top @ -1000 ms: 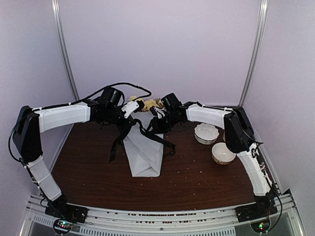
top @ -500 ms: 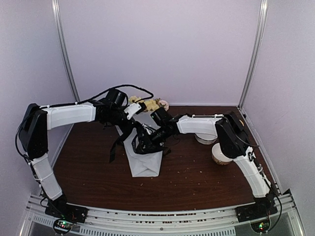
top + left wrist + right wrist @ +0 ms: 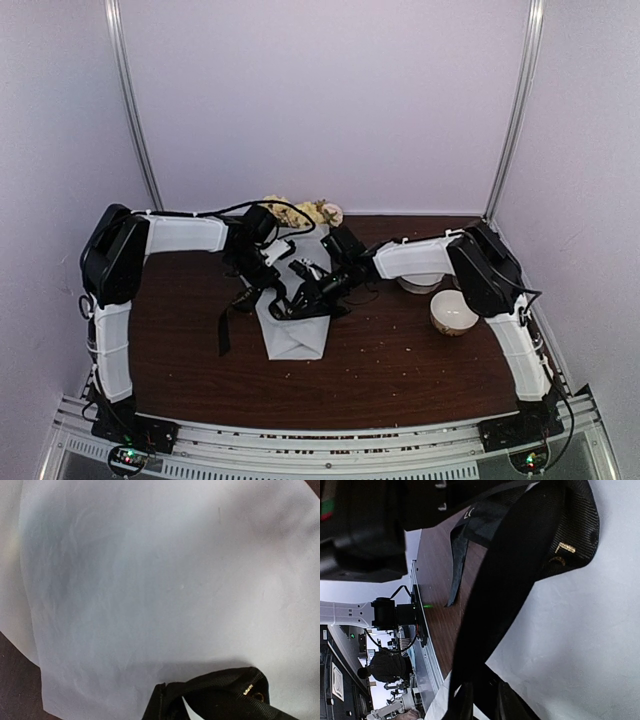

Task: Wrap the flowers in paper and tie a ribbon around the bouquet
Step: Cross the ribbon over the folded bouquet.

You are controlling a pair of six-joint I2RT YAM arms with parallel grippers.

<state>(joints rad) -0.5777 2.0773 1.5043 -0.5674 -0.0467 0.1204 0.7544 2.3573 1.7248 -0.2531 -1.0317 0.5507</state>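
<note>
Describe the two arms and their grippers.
The left arm and right arm have white cylindrical link covers between black joint housings. Black cables run along them. The left gripper and right gripper are black.

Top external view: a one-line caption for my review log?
Left gripper pinches ribbon over paper, right gripper at the ribbon; flowers behind, bowls right.
</note>
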